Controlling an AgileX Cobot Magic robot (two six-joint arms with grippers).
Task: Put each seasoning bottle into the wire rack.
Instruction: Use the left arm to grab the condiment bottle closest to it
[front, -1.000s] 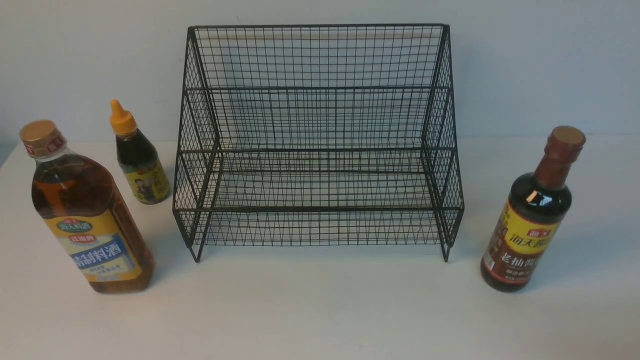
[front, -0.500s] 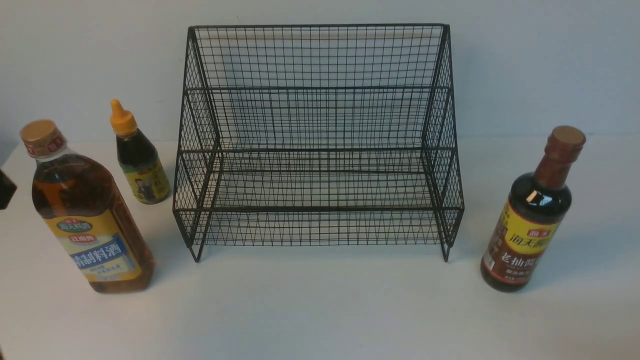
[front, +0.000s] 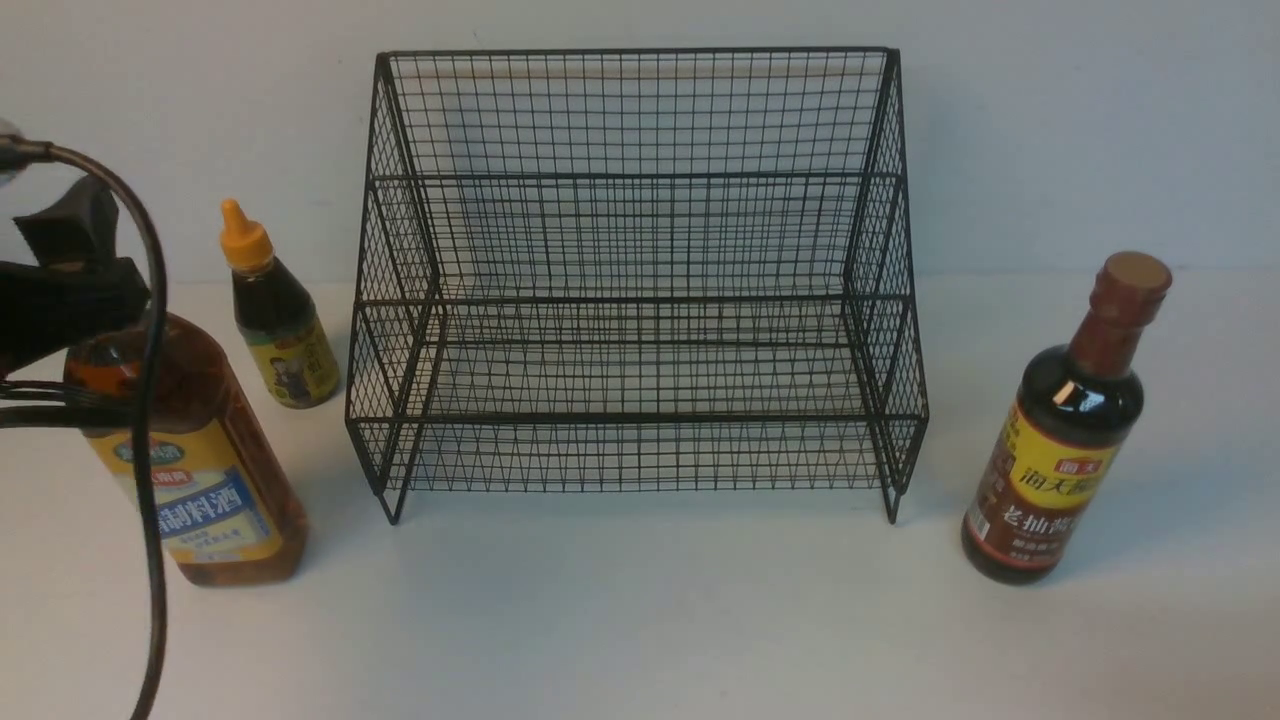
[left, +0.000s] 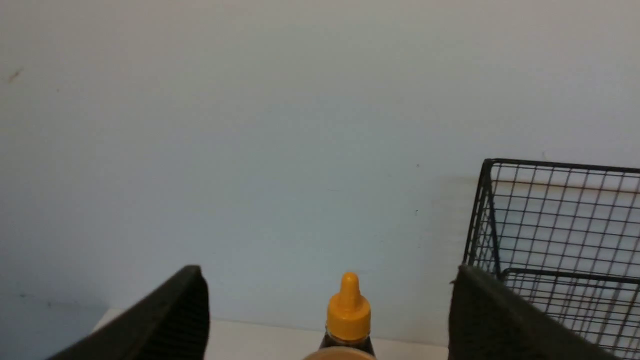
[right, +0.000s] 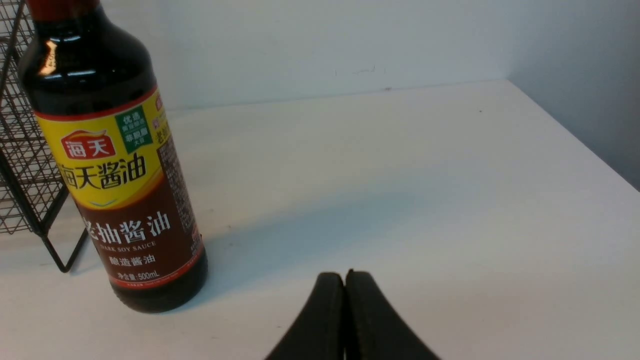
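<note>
The left arm has swung into the front view from the left edge, and the left gripper (left: 328, 272) now points level at the upper part of the large amber bottle (front: 215, 470), jaws spread wide with nothing between them; that spread looks chosen to clear the broad shoulders before a move forward. The wire rack (front: 640, 455) stands mid-table (front: 640, 630), no bottle in either tier, open front toward the robot so bottles can go in from this side; the amber bottle stands upright to its left, nearest the arm, likely the first pick; the dark soy bottle (front: 1055, 450) stands upright to the rack's right; the small squeeze bottle (front: 280, 330) stands just beside the rack's left wall, behind the amber one; the right gripper (right: 345, 300) sits low near the soy bottle, pads pressed together, empty, apparently waiting.
</note>
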